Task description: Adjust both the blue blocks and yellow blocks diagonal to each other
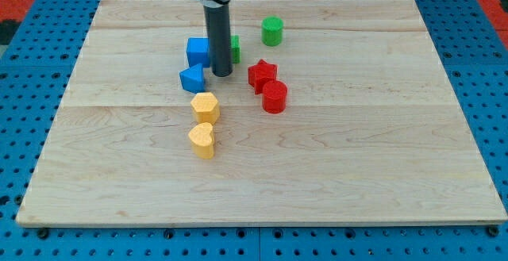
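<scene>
A blue cube (198, 51) sits left of centre near the view's top, with a smaller blue block (192, 78) just below it. A yellow hexagonal block (205, 105) lies below the blue ones, and a yellow heart-shaped block (202, 140) lies just below that. The four form a near-vertical column. My tip (222, 73) stands just right of the two blue blocks, close beside the blue cube, above and right of the yellow hexagon.
A green cylinder (272, 31) stands at upper centre. A second green block (234, 48) is partly hidden behind the rod. A red star-shaped block (262, 74) and a red cylinder (275, 97) lie right of my tip. The wooden board (357, 158) sits on a blue pegboard.
</scene>
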### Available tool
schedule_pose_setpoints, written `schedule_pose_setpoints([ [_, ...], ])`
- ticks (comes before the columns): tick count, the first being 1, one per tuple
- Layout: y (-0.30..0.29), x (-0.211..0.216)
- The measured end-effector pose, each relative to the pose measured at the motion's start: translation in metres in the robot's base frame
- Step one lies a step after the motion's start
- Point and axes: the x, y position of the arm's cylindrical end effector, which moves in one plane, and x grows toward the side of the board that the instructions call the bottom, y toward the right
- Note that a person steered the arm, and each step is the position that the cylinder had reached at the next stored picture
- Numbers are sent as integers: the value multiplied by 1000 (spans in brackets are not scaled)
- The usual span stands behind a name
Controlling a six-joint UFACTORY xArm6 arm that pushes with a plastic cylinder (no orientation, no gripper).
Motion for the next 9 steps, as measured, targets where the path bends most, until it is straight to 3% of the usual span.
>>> schedule_pose_setpoints([
  [3, -32, -44],
  [4, -41, 15],
  [5, -66, 56],
  [7, -59, 133],
  [9, -24, 146],
])
